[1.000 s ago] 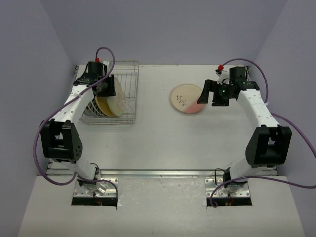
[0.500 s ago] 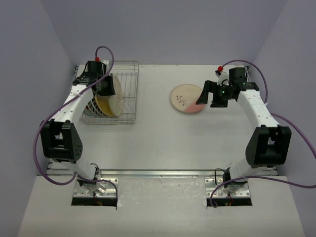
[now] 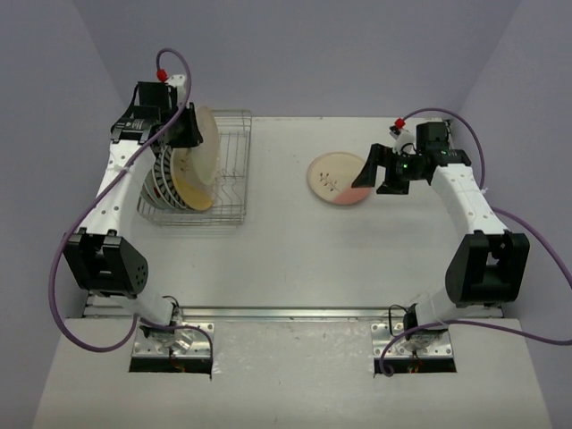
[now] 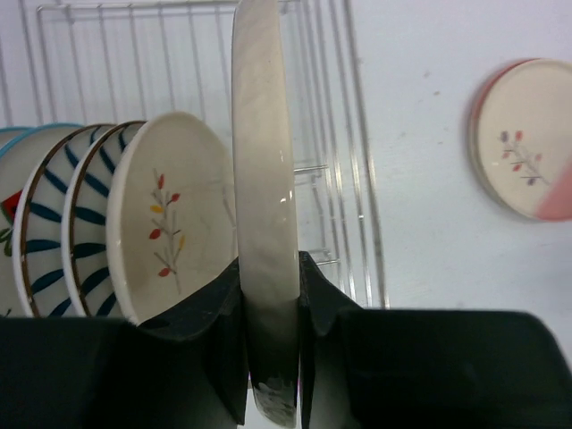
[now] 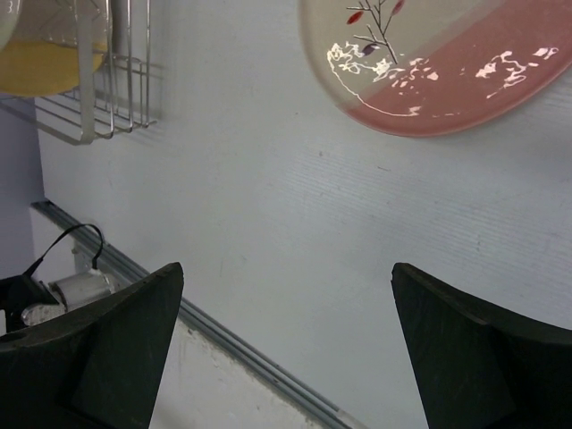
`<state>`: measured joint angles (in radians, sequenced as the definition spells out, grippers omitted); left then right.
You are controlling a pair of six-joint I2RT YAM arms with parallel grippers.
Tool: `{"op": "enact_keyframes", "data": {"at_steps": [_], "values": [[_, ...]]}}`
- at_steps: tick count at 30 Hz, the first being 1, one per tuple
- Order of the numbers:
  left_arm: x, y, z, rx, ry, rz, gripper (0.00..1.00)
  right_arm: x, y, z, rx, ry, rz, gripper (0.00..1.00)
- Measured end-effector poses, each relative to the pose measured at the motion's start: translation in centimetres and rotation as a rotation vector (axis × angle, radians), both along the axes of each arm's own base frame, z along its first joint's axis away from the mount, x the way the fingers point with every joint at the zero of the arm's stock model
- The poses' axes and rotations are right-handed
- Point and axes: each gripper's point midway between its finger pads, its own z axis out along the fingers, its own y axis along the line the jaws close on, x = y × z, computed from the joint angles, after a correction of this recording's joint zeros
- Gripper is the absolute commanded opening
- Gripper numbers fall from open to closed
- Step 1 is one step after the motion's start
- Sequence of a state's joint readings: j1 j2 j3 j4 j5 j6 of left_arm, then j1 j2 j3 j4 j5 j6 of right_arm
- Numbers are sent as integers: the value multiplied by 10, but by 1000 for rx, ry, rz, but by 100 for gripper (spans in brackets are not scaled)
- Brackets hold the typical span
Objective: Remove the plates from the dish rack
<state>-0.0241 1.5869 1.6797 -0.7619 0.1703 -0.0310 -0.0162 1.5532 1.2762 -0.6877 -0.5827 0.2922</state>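
Left wrist view: the left hand (image 4: 268,322) is clamped on the rim of a cream plate (image 4: 264,161), held on edge over the dish rack (image 4: 353,206) at far left, where more plates (image 4: 170,223) stand in slots. The right hand (image 3: 380,170), jaws wide, hovers beside a pink-and-cream plate (image 3: 335,179) lying flat on the tabletop (image 3: 286,250), far right.

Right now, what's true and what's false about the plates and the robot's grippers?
The left gripper is shut on a plain cream round plate, held on edge. True.
The right gripper holds the pink-and-cream round plate. False: it is open; that plate lies flat on the white table.
The silver wire dish rack is empty. False: a sprig-painted cream plate and blue-striped plates stand in it.
The pink-and-cream plate lies outside the rack. True.
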Motion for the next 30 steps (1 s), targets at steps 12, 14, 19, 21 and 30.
{"op": "enact_keyframes", "data": {"at_steps": [12,14,19,21,30], "values": [[-75,-91,106,-423,-230,-397,0,-14,50,48,372,-189,131,94],[-88,-107,105,-525,-203,-475,0,-15,59,61,424,-219,163,94],[-105,-129,79,-712,-61,-572,0,-21,96,91,505,-306,292,93],[-107,-133,71,-765,-17,-584,0,-32,119,98,523,-333,368,92],[-114,-141,70,-864,22,-661,0,-56,185,99,550,-352,585,54]]}}
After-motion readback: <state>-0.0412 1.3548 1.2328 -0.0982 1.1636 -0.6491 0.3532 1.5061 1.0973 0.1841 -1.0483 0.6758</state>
